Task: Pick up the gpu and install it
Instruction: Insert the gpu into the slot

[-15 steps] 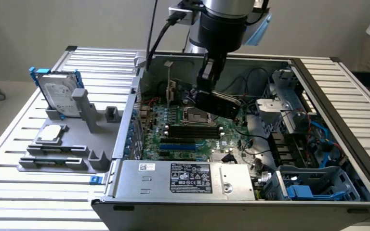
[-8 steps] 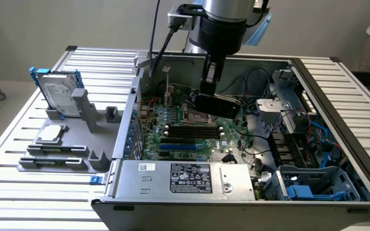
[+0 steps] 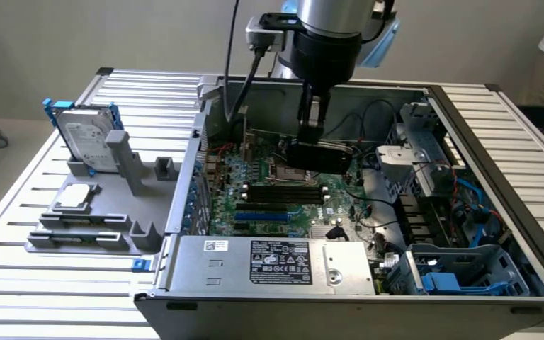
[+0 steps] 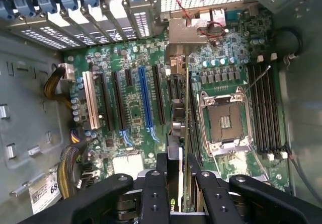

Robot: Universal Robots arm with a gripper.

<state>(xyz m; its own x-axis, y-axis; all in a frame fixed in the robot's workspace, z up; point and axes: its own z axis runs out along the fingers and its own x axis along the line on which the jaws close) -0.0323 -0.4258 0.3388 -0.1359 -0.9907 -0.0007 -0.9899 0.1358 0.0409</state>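
Above the motherboard (image 4: 133, 114), the end effector (image 4: 180, 179) clamps the gpu (image 4: 187, 113) edge-on.

The computer case (image 3: 348, 316) lies open on the worktop (image 3: 26, 283). Inside the case, the motherboard (image 3: 253, 212) covers the floor. The power supply (image 3: 272, 263) sits along the case's near wall, and the drive cage (image 3: 461, 273) fills its near corner toward the exterior view's right. The gpu (image 3: 317, 157), clamped between the jaws, stands edge-down inside the case over the motherboard, between the expansion slots (image 4: 146, 98) and the CPU socket (image 4: 225, 121). Outside the case, toward the exterior view's left, a parts holder (image 3: 93, 227) rests just beside it. A hard drive (image 3: 88, 138) stands upright in the holder's far end.
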